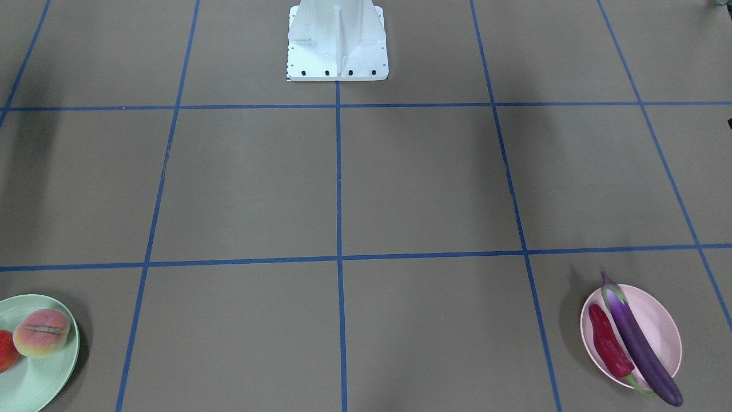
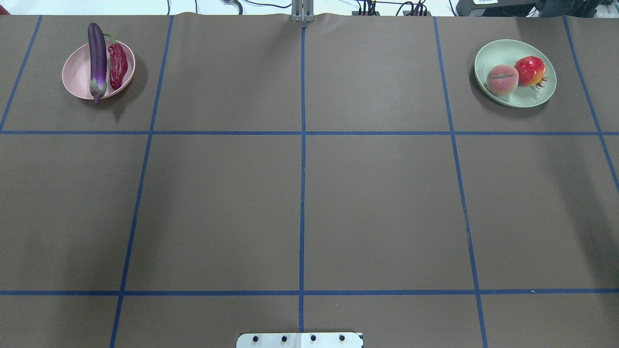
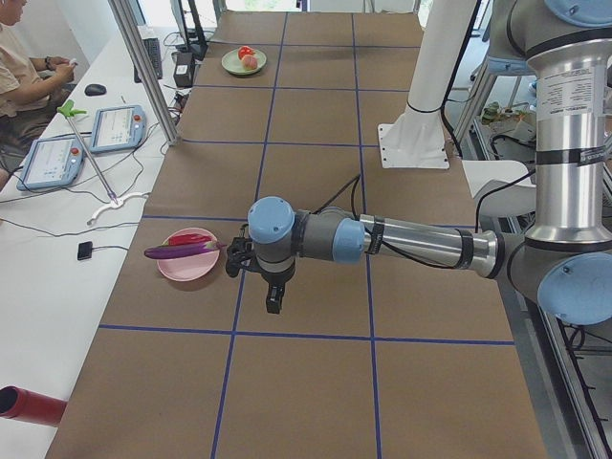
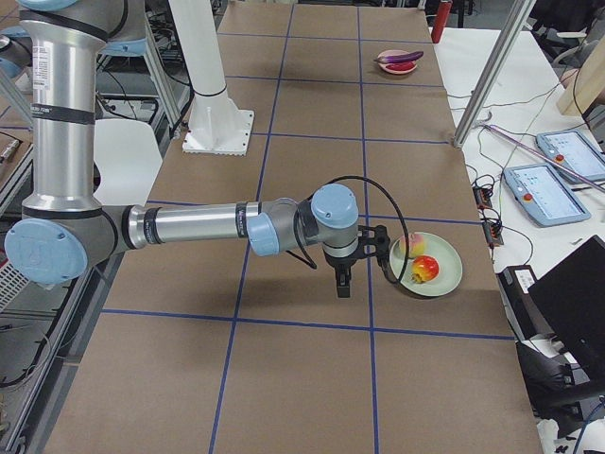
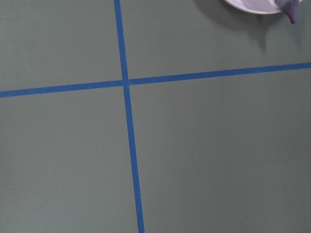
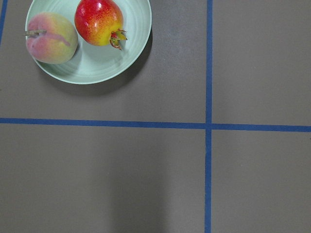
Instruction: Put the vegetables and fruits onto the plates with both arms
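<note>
The purple eggplant [image 1: 640, 343] and the red chili pepper [image 1: 611, 346] lie side by side on the pale pink plate [image 1: 663, 326], also seen from overhead [image 2: 75, 75]. The peach [image 2: 502, 79] and the pomegranate-like ball [image 2: 530, 71] sit on the mint green plate [image 2: 527, 96], which also shows in the right wrist view [image 6: 97, 68]. My left gripper [image 3: 274, 298] hangs above the table just beside the pink plate [image 3: 186, 268]. My right gripper [image 4: 342, 284] hangs beside the green plate [image 4: 444, 274]. Both show only in side views, so I cannot tell whether they are open or shut.
The white fixed base [image 1: 337, 43] stands at the robot's edge of the brown table with blue tape lines. An operator [image 3: 19, 76], tablets [image 3: 115, 127] and a metal post [image 3: 143, 67] are on the side bench. A red cylinder [image 3: 29, 406] lies near the table corner.
</note>
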`<action>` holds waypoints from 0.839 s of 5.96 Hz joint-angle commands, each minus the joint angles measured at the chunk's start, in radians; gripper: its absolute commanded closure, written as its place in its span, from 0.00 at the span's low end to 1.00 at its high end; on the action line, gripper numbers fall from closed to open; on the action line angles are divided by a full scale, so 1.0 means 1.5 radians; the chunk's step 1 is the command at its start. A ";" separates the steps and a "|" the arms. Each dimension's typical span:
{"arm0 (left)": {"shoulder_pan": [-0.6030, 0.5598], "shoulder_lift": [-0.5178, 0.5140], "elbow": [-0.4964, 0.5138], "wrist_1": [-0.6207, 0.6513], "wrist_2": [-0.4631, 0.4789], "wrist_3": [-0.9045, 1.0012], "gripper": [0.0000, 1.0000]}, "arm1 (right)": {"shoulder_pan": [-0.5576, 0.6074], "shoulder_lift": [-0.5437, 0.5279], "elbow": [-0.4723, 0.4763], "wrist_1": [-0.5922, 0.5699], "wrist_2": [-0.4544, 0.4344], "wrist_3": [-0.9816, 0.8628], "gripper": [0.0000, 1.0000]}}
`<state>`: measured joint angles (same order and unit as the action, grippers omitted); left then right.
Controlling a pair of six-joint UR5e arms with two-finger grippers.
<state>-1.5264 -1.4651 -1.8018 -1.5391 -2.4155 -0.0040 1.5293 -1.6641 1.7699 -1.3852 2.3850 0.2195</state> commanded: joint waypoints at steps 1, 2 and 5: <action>-0.002 0.018 0.003 -0.003 0.000 -0.001 0.00 | -0.008 0.005 0.001 -0.008 -0.002 0.000 0.00; -0.002 0.028 0.005 -0.003 0.002 0.002 0.00 | -0.016 0.005 0.002 -0.029 -0.002 -0.016 0.00; -0.001 0.027 -0.009 -0.005 0.070 0.000 0.00 | 0.012 0.010 0.003 -0.142 -0.047 -0.125 0.00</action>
<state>-1.5279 -1.4259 -1.8062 -1.5457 -2.3180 -0.0042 1.5374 -1.6539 1.7746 -1.5651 2.3324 0.0630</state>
